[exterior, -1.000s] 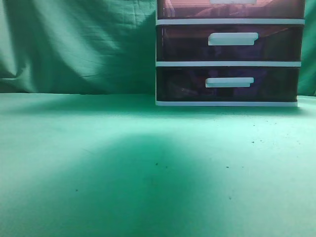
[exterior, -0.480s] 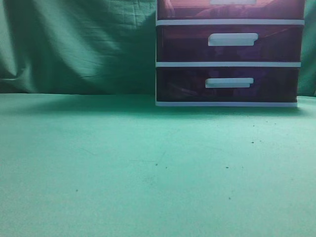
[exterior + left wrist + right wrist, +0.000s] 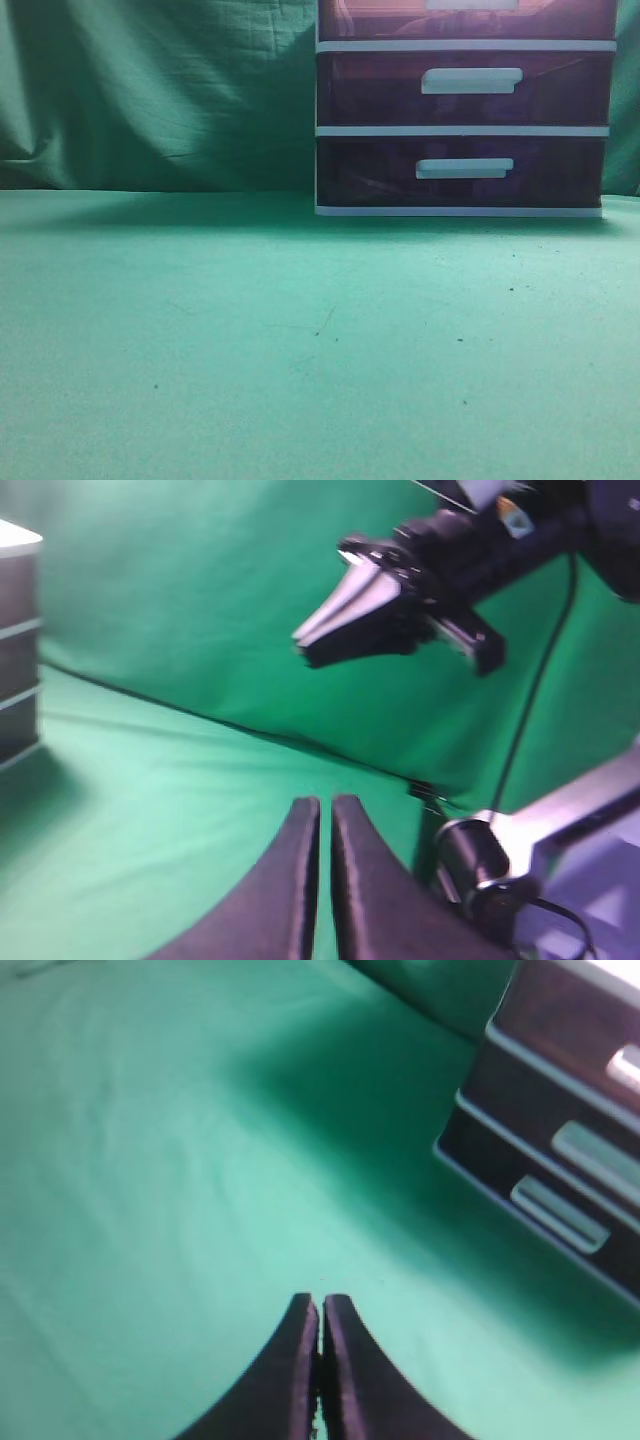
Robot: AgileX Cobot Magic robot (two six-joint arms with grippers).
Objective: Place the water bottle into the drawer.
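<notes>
The water bottle is not in any view. The drawer (image 3: 380,18), reddish-brown with a white handle, is the top visible tier of the white-framed unit and is cut off by the top edge of the exterior view. Its front sits flush with the frame. It also shows at the upper right of the right wrist view (image 3: 565,1010). My left gripper (image 3: 321,802) is shut and empty above the green cloth. My right gripper (image 3: 321,1300) is shut and empty above the cloth, left of the unit. It also hangs in the air in the left wrist view (image 3: 305,640). Neither gripper shows in the exterior view.
Two darker drawers (image 3: 465,90) (image 3: 460,170) sit below the top one. The unit's edge shows at the far left of the left wrist view (image 3: 15,650). A green cloth (image 3: 250,330) covers the table and backdrop. An arm base and cable (image 3: 480,865) stand at the right.
A broad dark shadow on the cloth in the middle of the exterior view has gone. The drawer unit has not moved.
</notes>
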